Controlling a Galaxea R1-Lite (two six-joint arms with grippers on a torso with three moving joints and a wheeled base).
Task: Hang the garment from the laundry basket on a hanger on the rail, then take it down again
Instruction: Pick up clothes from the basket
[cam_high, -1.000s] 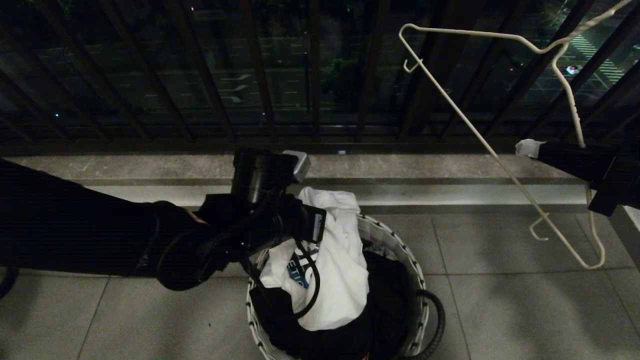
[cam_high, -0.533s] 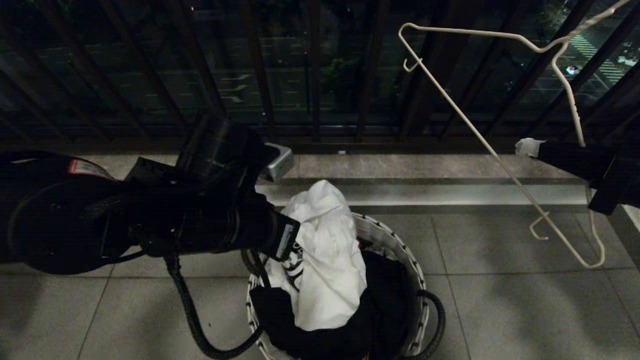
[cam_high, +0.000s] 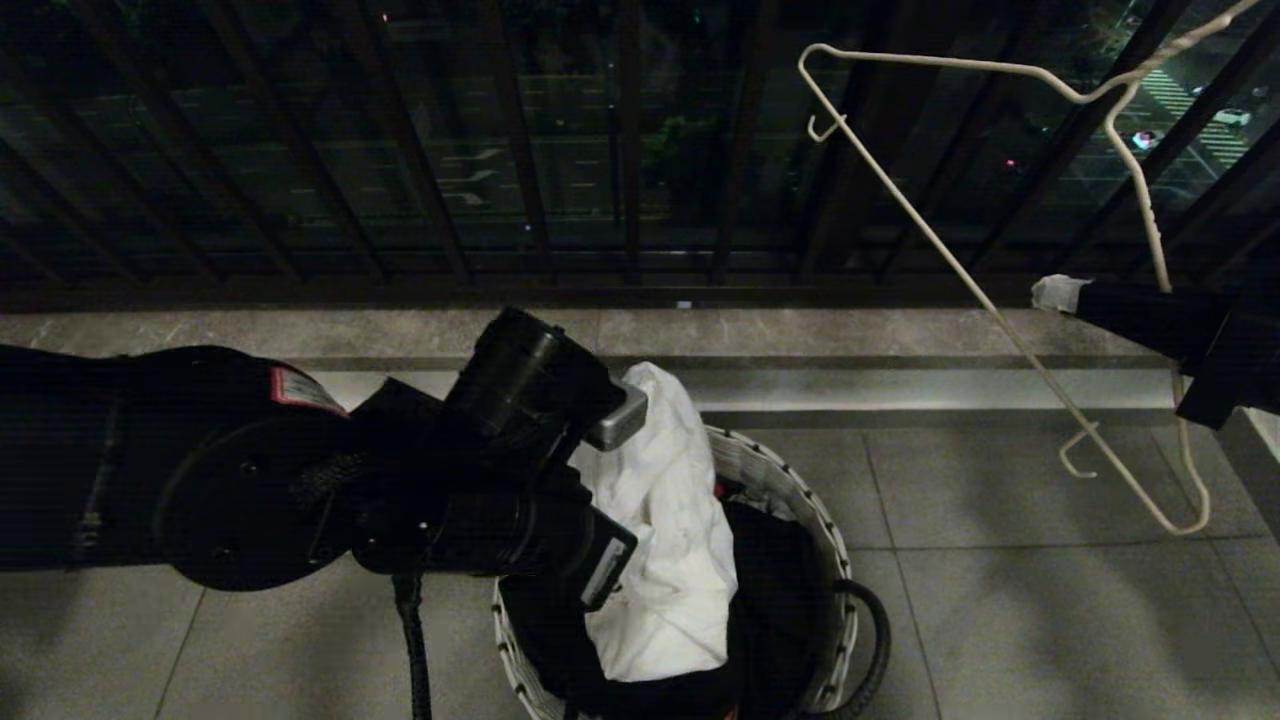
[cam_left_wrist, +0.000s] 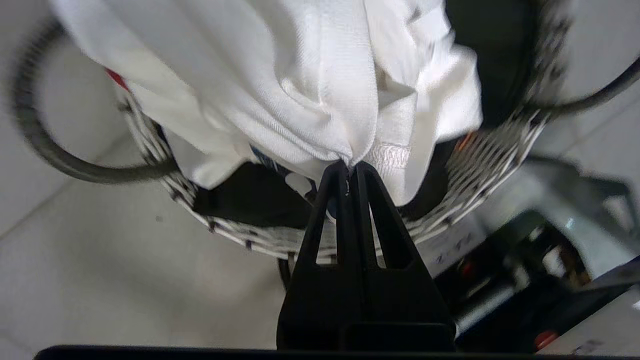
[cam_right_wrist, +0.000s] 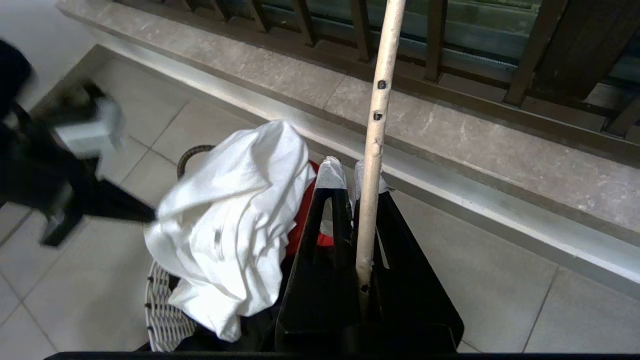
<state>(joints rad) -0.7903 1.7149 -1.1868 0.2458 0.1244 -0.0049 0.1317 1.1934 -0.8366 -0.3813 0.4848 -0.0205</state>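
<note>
White T-shirt (cam_high: 665, 540) bunched and lifted, its lower folds draped into the woven laundry basket (cam_high: 800, 500) on the tiled floor (cam_high: 1000, 620). Left hand (cam_left_wrist: 350, 172) clenched on a pinch of the fabric, directly above the basket. Head view: the left arm covers the grip point; left wrist view shows the black fingers (cam_left_wrist: 372, 200) closed tight on the cloth. Right hand (cam_right_wrist: 350, 175), off to the right and well apart from the basket, grasps the white wire hanger (cam_high: 1000, 310), held tilted before the dark balcony railing (cam_high: 400, 150). Right wrist view shows red cloth (cam_right_wrist: 305, 220) behind the shirt.
</note>
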